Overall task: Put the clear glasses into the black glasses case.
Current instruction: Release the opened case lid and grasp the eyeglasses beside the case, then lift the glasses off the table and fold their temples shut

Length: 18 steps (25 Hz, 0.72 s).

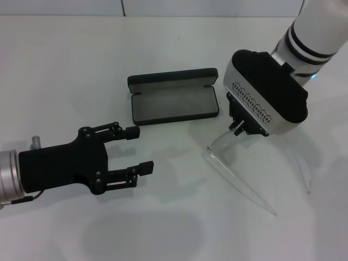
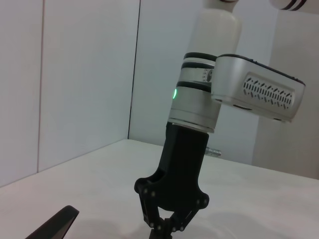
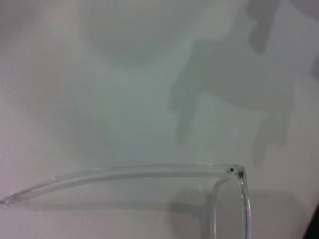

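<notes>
The black glasses case lies open at the middle of the white table, its grey lining up and its lid tilted back on the far side. The clear glasses stand to the right of the case, both temple arms stretched toward the near edge. In the right wrist view, one temple arm and a lens corner show. My right gripper points down from above and is shut on the top of the glasses' front; the left wrist view shows its fingers drawn together. My left gripper hovers open, left of the glasses and in front of the case.
The white table spreads around the case and glasses. A pale wall stands beyond the table's far side. The right arm's white forearm reaches in from the upper right.
</notes>
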{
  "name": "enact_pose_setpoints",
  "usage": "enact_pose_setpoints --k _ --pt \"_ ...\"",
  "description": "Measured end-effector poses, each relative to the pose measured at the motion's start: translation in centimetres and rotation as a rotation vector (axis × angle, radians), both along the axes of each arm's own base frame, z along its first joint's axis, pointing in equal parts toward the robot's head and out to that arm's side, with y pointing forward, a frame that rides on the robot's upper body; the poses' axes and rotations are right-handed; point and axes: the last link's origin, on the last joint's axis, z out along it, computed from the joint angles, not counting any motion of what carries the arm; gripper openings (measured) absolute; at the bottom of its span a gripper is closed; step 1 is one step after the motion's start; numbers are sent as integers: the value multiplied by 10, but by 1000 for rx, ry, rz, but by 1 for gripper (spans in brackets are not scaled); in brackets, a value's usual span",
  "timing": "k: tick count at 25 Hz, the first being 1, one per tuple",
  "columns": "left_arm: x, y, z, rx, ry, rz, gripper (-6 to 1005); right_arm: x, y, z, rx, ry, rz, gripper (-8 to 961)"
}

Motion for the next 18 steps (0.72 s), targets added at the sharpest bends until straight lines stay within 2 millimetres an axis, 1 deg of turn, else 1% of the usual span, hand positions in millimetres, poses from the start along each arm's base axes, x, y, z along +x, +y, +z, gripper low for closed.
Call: enact_pose_setpoints --k 2,7,12,13,16,18 --pt "0 0 0 0 0 0 759 -1 0 1 2 6 -3 76" --pt "-1 1 3 12 -3 7 759 -8 -1 10 5 50 -39 53" --pt "-2 3 11 61 -43 25 759 -19 2 32 40 160 -110 48" --pt "-1 4 14 77 -59 30 759 -20 4 38 58 200 -134 48" --pt "1 6 25 132 -114 32 759 -21 8 53 106 304 -203 48" --pt "6 7 34 168 -177 22 759 -20 11 62 142 385 -261 48"
